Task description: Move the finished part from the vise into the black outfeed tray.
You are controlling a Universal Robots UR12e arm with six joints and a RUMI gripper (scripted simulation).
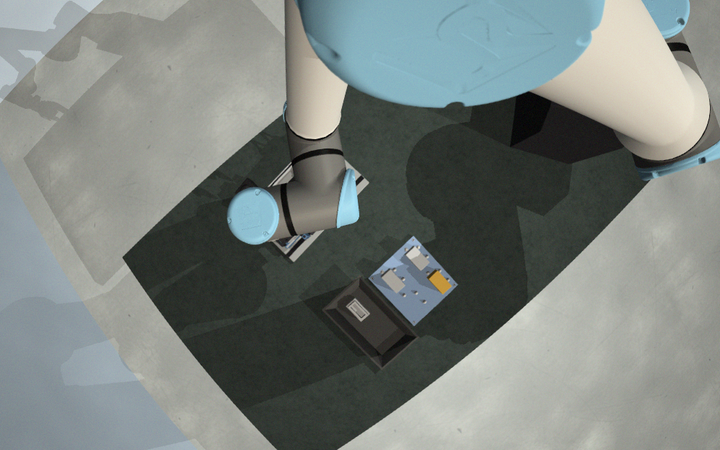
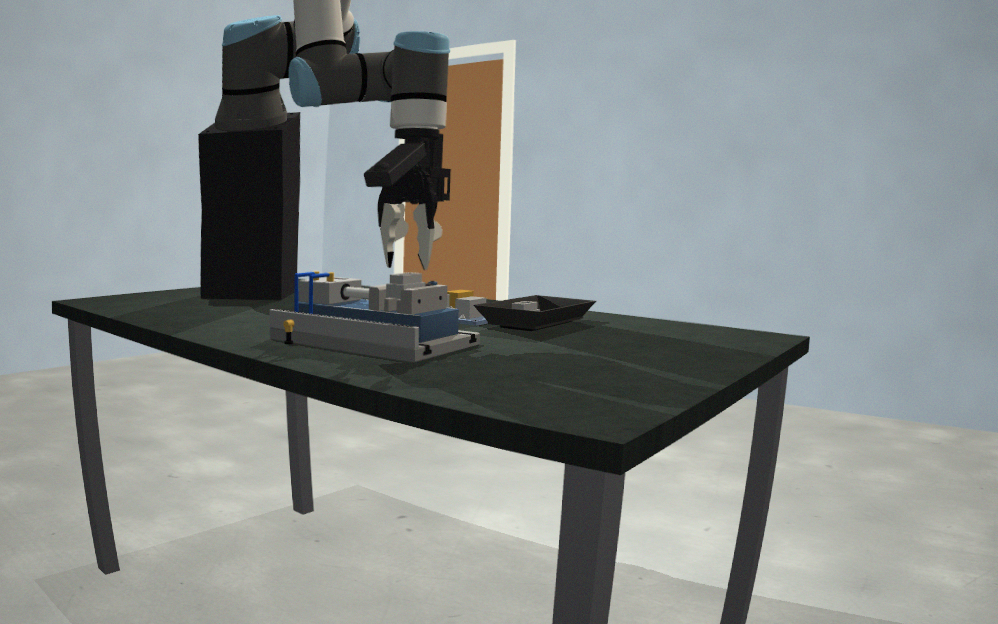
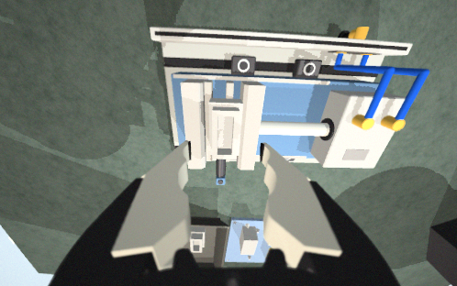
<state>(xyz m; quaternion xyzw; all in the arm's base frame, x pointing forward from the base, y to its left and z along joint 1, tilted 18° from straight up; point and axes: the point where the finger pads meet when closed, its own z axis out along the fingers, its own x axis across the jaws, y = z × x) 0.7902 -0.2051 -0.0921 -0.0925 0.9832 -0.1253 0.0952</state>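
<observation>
Gripper (image 2: pixel 407 263) position: suspended above the vise (image 2: pixel 375 317), fingertips pointing down and clear of everything below. The two pale fingers stand partly apart with nothing between them; through the gap the wrist view shows only the dark table top (image 2: pixel 588 382) and the fixtures on it.

Finished part (image 3: pixel 223 129): seated between the two light vise clamping blocks, pocket facing up. In the exterior view it appears as the stepped grey block (image 2: pixel 406 281) at the top of the vise, directly under the fingertips.

Containers:
- Black outfeed tray (image 1: pixel 395 339): holds one grey pocketed block (image 1: pixel 357 310), lying toward the end of the tray nearer the vise. The rest of the tray floor is bare.
- Blue fixture plate (image 1: pixel 419 313): just beside the tray; carries two grey blocks (image 1: pixel 392 280) and one orange block (image 1: pixel 440 281).

Visibility limits:
- Top view: the wrist joint covers most of the vise, so neither part nor fingers show.
- Exterior view: the vise hides most of the blue fixture plate.
- Wrist view: the fingers cover part of the tray and of the fixture plate.
</observation>
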